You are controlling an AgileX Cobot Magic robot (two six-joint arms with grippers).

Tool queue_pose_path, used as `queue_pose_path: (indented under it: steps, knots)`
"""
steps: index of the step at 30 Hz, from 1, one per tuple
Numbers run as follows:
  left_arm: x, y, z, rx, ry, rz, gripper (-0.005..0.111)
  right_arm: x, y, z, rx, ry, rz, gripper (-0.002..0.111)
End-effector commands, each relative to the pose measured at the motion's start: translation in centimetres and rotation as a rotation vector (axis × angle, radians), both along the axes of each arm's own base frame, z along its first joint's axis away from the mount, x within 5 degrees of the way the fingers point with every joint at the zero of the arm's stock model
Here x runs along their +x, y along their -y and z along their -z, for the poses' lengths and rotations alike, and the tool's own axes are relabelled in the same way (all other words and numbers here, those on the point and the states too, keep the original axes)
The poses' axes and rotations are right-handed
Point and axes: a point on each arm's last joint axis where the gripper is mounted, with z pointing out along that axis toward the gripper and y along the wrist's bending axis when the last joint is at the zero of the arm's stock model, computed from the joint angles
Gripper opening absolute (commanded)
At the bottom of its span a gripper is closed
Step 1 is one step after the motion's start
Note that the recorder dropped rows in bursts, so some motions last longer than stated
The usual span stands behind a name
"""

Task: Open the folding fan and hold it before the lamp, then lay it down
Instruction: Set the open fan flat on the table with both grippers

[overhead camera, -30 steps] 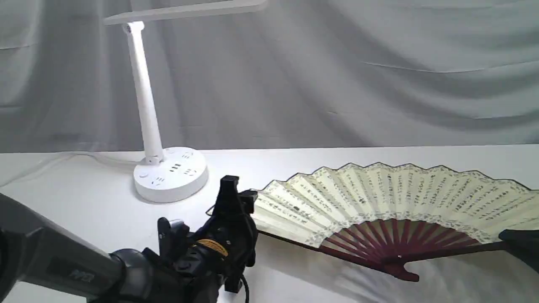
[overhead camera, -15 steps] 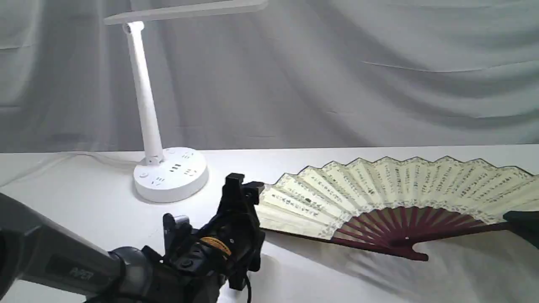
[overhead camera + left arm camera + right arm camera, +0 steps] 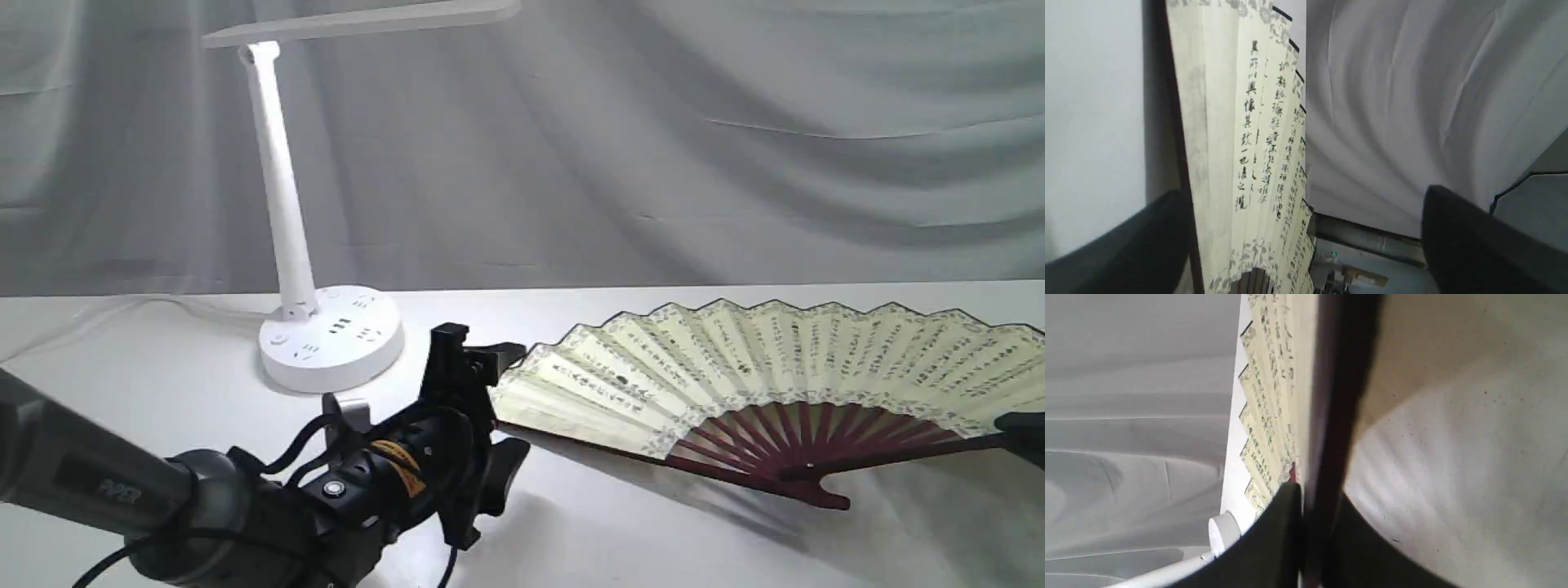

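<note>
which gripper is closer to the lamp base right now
Left. The left gripper is just beside the lamp base; the right gripper holds the folding fan at its far end, well away.

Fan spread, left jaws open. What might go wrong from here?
Only the right gripper pinches one guard of the fan, so the leaf may sag or twist. The left gripper's open jaws straddle the paper edge; pulling away might snag a pleat. The lamp stands near that arm and might get bumped.
</note>
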Motion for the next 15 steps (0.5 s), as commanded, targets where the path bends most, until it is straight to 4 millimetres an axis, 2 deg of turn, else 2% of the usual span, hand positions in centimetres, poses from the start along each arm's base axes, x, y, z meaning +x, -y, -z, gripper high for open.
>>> queue_pose_path:
  steps: [1, 5, 10, 15]
  knots:
    - [0.3, 0.0, -1.1, -0.044, 0.045, 0.033, 0.074, 0.8, -1.1, 0.3, -0.050, -0.034, -0.029, 0.008]
    - [0.4, 0.1, -2.0, -0.115, 0.118, 0.035, 0.071, 2.0, -2.0, 0.9, -0.174, -0.126, -0.022, 0.020]
    - [0.2, 0.4, -2.4, -0.146, 0.154, 0.081, 0.071, 3.0, -2.5, 0.4, -0.208, -0.115, -0.040, 0.027]
    - [0.0, 0.7, -2.2, -0.122, 0.145, 0.120, 0.071, 3.0, -2.3, 0.6, -0.224, -0.133, -0.025, 0.049]
